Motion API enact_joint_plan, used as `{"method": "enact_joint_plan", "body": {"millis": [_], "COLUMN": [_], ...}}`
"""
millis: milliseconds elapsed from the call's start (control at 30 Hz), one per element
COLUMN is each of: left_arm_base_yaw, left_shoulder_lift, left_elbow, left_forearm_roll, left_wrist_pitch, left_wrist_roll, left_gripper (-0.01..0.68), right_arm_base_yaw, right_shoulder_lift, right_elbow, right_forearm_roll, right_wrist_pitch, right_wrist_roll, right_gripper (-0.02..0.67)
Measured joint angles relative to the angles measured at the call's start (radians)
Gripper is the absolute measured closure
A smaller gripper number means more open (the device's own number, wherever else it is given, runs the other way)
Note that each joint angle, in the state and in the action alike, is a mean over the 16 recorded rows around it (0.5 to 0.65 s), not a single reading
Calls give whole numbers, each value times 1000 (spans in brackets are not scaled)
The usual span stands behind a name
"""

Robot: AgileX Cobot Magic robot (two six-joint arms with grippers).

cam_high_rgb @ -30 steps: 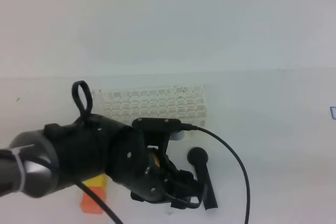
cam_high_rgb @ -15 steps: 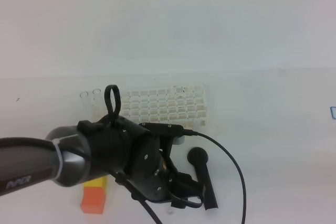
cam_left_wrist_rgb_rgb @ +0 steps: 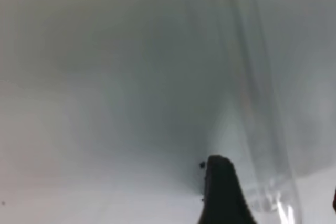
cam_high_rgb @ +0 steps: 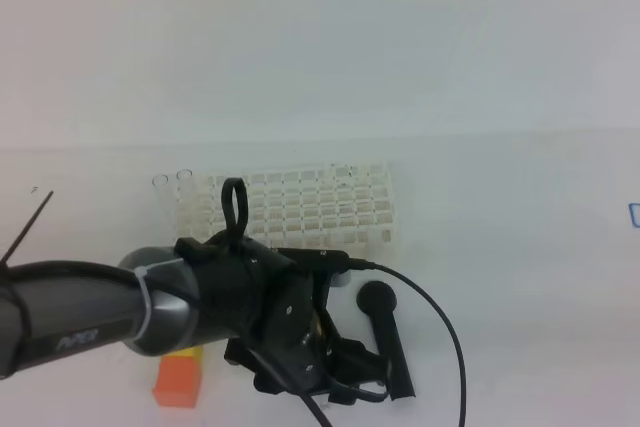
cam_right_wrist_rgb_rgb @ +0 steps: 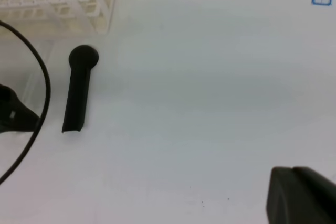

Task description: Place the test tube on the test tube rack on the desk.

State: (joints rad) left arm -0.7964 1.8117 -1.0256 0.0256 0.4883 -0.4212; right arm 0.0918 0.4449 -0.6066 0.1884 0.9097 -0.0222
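Test tube (cam_left_wrist_rgb_rgb: 265,129) lies lengthwise between spread left fingers (cam_left_wrist_rgb_rgb: 220,192); right fingers pressed together

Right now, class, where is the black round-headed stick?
In the exterior high view the black stick lies flat on the desk, lower centre, just in front of the white rack and right of the left arm.

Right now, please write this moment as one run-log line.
left gripper: open, low over desk | test tube: beside fingertip, not held | test tube rack: behind arm | right gripper: shut
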Motion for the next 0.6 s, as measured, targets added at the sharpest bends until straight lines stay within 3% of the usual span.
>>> {"method": "enact_joint_plan", "body": {"millis": [367,600], "left_arm_base_yaw": [0,0], "left_shoulder_lift": [28,31], "left_elbow": [-1,-1], "left_forearm_roll": [17,26], "left_wrist_pitch": [27,45], "left_wrist_roll": [-4,-7], "left_gripper": [269,343], "right_arm_base_yaw": [0,0], "right_shoulder_lift": [0,0], "right_elbow": [0,0], "right_forearm_roll": [-1,-1], "right_wrist_pitch": [6,7], "right_wrist_roll": [0,0], "right_gripper": [650,650]}}
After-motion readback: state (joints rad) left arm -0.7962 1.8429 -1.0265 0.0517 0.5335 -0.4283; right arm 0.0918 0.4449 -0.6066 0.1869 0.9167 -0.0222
